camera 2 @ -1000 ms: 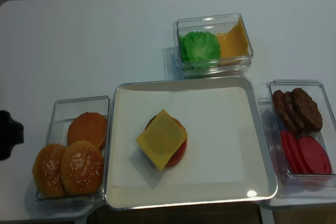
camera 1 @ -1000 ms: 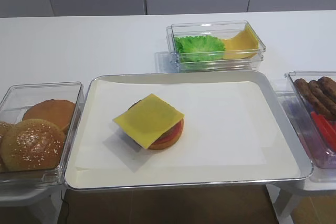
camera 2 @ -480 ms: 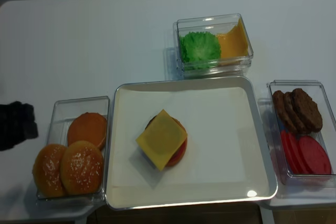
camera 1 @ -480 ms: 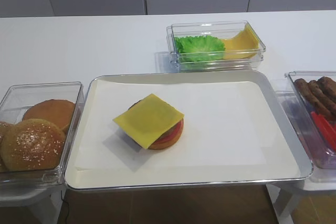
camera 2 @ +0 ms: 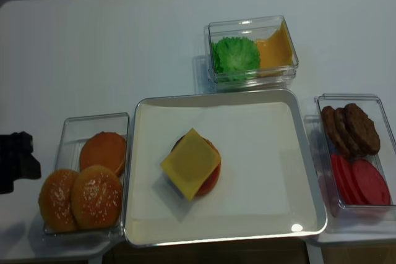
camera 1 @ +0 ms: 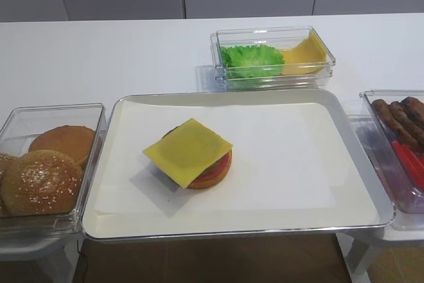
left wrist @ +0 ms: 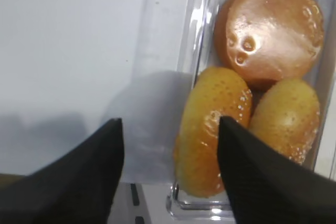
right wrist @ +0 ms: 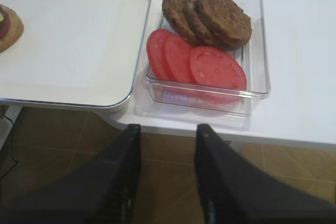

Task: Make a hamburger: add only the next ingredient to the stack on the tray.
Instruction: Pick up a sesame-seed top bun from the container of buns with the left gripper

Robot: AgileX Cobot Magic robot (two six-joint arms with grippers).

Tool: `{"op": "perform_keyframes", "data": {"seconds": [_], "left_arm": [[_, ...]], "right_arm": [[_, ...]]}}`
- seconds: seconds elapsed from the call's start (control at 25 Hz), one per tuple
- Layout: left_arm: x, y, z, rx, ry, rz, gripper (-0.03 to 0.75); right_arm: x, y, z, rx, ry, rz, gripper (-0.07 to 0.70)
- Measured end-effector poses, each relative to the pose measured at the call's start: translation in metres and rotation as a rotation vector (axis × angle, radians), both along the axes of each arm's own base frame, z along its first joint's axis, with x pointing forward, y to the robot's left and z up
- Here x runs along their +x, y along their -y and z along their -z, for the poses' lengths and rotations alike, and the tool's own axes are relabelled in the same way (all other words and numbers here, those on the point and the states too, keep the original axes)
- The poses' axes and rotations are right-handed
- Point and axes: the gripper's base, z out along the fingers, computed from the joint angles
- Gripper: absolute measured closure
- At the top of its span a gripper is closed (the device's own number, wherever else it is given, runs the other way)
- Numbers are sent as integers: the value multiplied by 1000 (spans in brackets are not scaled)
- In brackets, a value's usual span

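So my left jaws (left wrist: 170, 169) are spread wide with nothing in them, hanging just left of the clear bun tub (camera 2: 73, 128) at the left end of the desk (camera 2: 124, 47). Both fingers are over bare desk. Inside that tub: two sesame top buns (camera 2: 96, 196) side by side at the near end, and a smooth seedless bun (camera 2: 103, 151) behind them. The stack (camera 2: 192, 164), cheese square on top, sits around the middle of the tray (camera 2: 306, 153), well apart from the buns. My right jaws (right wrist: 167, 177) are parted too, empty, hovering off the desk edge near the tub of patties and tomato slices (right wrist: 210, 45).
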Motion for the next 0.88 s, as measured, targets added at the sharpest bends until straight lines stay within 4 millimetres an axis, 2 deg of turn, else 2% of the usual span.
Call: {"op": "perform_keyframes", "data": {"seconds": [0.36, 0.56, 0.88], "left_arm": [[11, 3, 15, -87, -63, 74, 291], [13, -4, 22, -104, -97, 92, 291], [13, -3, 21, -155, -84, 110, 291]], "right_arm": [[0, 0, 0, 0, 0, 0, 371], [0, 0, 0, 0, 0, 0, 371], [0, 0, 0, 0, 0, 0, 371]]}}
